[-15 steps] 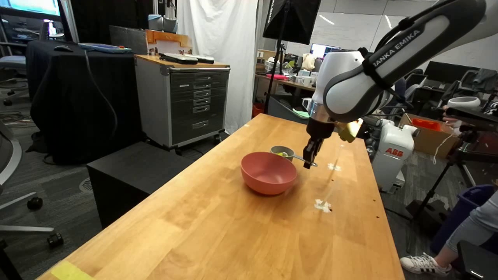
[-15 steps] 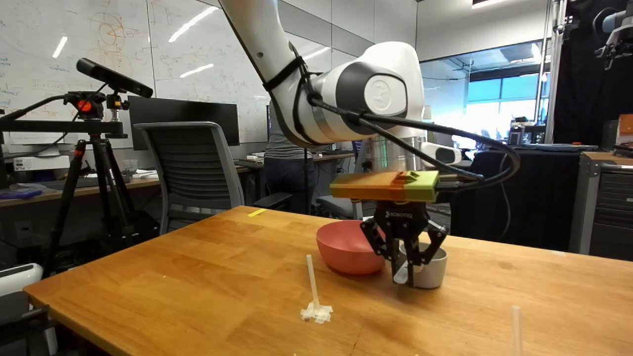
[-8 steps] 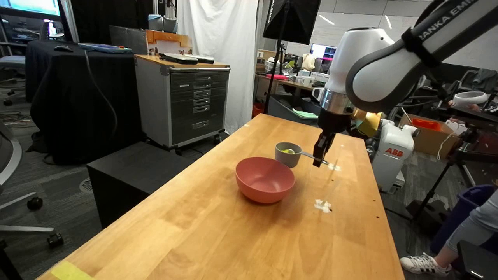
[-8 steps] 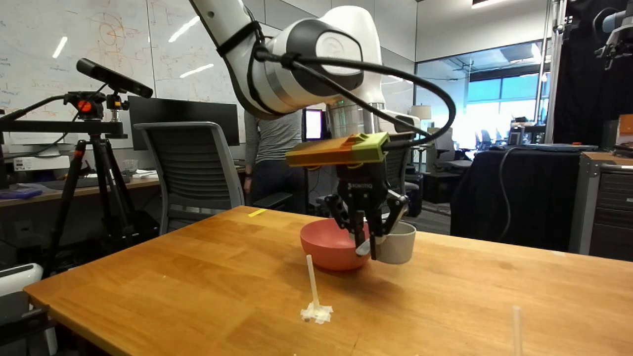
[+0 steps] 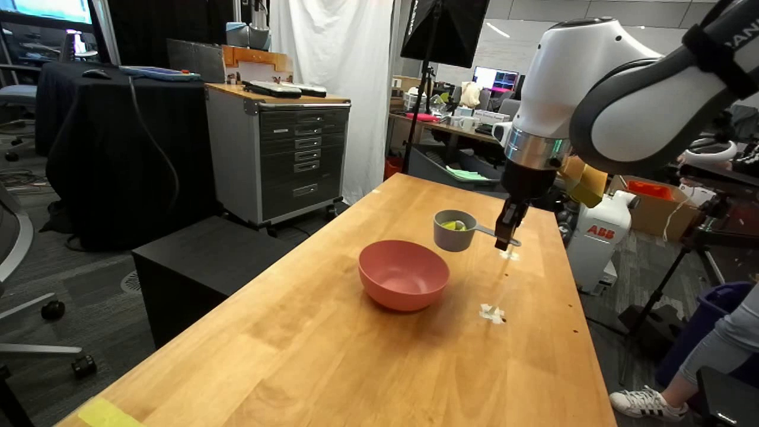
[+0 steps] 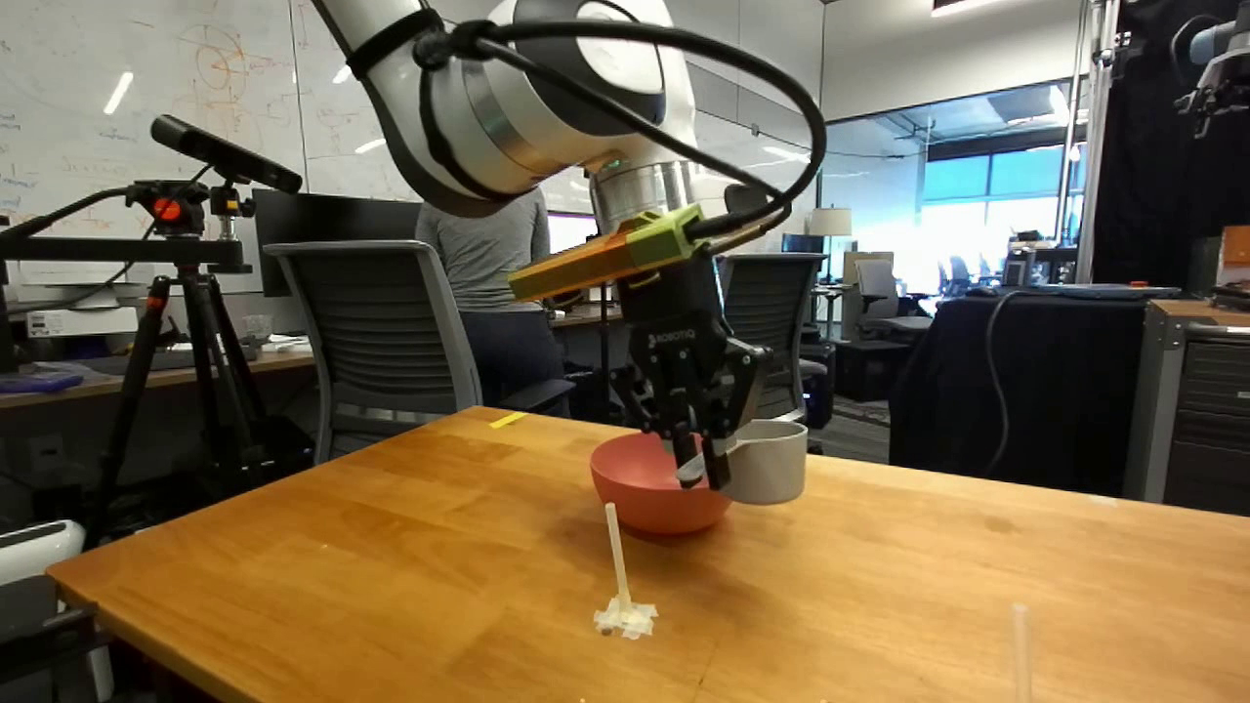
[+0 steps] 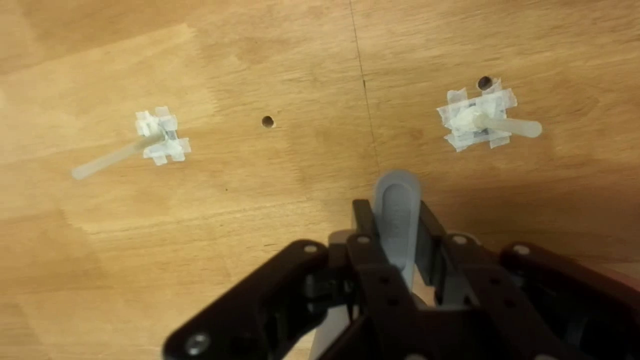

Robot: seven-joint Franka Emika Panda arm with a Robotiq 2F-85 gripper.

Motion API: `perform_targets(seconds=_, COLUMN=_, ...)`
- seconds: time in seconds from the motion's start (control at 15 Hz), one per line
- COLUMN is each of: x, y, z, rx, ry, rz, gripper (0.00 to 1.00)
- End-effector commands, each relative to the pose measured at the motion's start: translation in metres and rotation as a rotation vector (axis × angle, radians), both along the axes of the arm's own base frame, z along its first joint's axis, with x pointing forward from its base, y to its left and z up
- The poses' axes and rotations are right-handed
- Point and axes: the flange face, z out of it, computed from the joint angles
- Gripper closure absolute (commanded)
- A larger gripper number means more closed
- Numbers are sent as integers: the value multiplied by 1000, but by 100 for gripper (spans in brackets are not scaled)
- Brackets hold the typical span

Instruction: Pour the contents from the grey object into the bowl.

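Observation:
My gripper is shut on the handle of the grey object, a small cup hanging above the table. The cup is about upright, with the yellowish contents heaped inside. In an exterior view the pink-red bowl stands on the table to the lower left of the cup, a gap between them; the inside that shows is bare. Another exterior view has the cup overlapping the right edge of the bowl, held by the gripper. In the wrist view the fingers flank the handle; most of the cup is hidden.
Two pale sticks, a nearer stick and another stick, rise from the wooden table. White tape patches hold them. In the wrist view both sticks show, a left stick and a right stick.
The cup has lifted off the table and moved sideways with my gripper, which now leans slightly. The bowl shifted a little in the first half second, then stayed put.

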Motion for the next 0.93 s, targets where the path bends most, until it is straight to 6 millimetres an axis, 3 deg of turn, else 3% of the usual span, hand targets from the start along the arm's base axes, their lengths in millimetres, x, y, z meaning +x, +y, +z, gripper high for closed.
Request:
perform_targets(seconds=0.0, x=-6, y=13, z=15, rx=-81, ry=-47, rz=-33, gripper=94)
perform_targets(seconds=0.27, x=1, y=37, z=9, rx=-118, ry=-62, rz=-28, gripper=94)
perform_targets(seconds=0.6, x=4, y=68, z=-19, rx=-170, ry=-62, rz=-4, gripper=94)
perform_targets(seconds=0.87, x=2, y=82, z=-34, rx=-235, ry=-87, rz=3, gripper=94)
